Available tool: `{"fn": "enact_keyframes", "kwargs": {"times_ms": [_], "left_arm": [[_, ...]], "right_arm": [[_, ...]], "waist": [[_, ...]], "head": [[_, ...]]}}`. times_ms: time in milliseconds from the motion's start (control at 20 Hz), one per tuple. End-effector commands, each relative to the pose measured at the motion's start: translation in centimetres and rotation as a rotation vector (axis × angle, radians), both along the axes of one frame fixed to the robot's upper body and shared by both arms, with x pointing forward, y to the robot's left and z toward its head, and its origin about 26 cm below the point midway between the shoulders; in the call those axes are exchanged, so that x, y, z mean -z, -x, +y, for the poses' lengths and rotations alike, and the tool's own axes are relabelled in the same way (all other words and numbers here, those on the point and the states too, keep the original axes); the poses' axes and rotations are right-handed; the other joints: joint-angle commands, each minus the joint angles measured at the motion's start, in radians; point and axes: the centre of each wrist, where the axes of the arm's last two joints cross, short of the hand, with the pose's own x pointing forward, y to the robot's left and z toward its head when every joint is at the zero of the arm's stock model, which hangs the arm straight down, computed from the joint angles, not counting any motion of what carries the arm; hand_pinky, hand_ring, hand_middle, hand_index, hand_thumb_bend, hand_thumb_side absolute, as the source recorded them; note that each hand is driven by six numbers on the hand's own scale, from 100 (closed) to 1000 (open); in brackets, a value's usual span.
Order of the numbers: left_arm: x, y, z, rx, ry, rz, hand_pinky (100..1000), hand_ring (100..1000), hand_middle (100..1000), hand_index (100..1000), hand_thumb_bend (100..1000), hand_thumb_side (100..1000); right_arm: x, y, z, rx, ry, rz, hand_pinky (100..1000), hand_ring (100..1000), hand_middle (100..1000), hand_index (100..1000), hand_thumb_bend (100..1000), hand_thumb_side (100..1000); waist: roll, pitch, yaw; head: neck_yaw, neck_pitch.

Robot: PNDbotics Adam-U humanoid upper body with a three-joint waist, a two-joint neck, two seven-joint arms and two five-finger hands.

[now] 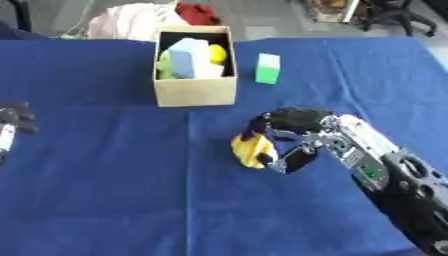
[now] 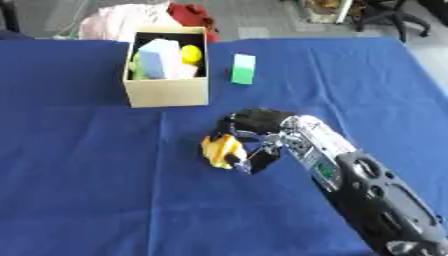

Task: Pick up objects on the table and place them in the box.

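We find the right hand (image 1: 293, 137) at centre frame, fingers curled round a yellow toy (image 1: 251, 149) with a dark patch, low over the blue counter (image 1: 105, 190); whether the toy has cleared the cloth we cannot tell. The left hand (image 1: 13, 120) shows at the left edge, and we cannot tell how its fingers are set. The box (image 1: 195, 92) stands in the upper middle, already holding a pale blue block (image 1: 184, 60), a yellow thing (image 1: 217, 54) and something green. A green block (image 1: 268, 68) stands just right of the box, apart from it.

Risks, in our judgement: the toy sits toward the fingertips and could slip in transit. The box is nearly full, so the toy may perch on the contents and roll out. The arm's path could also knock the green block or nudge the box.
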Motion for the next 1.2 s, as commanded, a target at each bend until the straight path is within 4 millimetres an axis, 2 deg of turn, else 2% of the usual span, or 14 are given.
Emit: {"fn": "enact_keyframes", "kwargs": {"times_ms": [50, 100, 250, 550, 650, 900, 1200], "left_arm": [[-0.7, 0.0, 0.2, -0.001, -0.01, -0.02, 890, 604, 606, 765, 100, 707], [-0.7, 0.0, 0.2, -0.001, -0.01, -0.021, 890, 604, 607, 766, 100, 707], [-0.7, 0.0, 0.2, -0.003, -0.009, -0.023, 890, 611, 607, 766, 100, 707], [-0.9, 0.0, 0.1, 0.0, -0.006, -0.029, 891, 614, 608, 766, 100, 707], [-0.9, 0.0, 0.0, 0.005, -0.005, -0.031, 891, 615, 608, 766, 100, 708], [-1.2, -0.1, -0.2, 0.017, -0.004, -0.039, 891, 613, 607, 766, 100, 709], [-1.5, -0.3, -0.5, 0.031, -0.003, -0.046, 892, 613, 607, 765, 100, 711]], "right_arm": [[-1.4, -0.4, -0.6, 0.033, -0.062, -0.092, 645, 446, 415, 514, 100, 100], [-1.5, -0.4, -0.6, 0.039, -0.087, -0.109, 619, 401, 368, 468, 100, 100], [-3.1, -0.5, -0.4, 0.056, -0.195, -0.163, 609, 379, 346, 449, 100, 100], [-9.2, -1.2, 1.6, 0.051, -0.323, -0.324, 618, 378, 343, 448, 100, 100], [-10.2, -2.2, 2.2, 0.08, -0.361, -0.345, 613, 373, 335, 443, 100, 100], [-11.0, -4.6, 4.1, 0.135, -0.418, -0.375, 616, 375, 337, 445, 100, 100], [-8.7, -6.6, 6.3, 0.174, -0.4, -0.341, 619, 381, 341, 449, 100, 100]], "waist": [[0.0, -0.031, -0.002], [0.001, -0.031, -0.002], [0.002, -0.031, -0.004], [0.005, -0.032, 0.0], [0.006, -0.03, 0.005], [0.004, -0.025, 0.027], [0.001, -0.016, 0.054]], "head": [[0.001, -0.008], [0.002, -0.009], [0.005, -0.012], [0.003, -0.021], [-0.001, -0.028], [-0.011, -0.04], [-0.021, -0.05]]}}
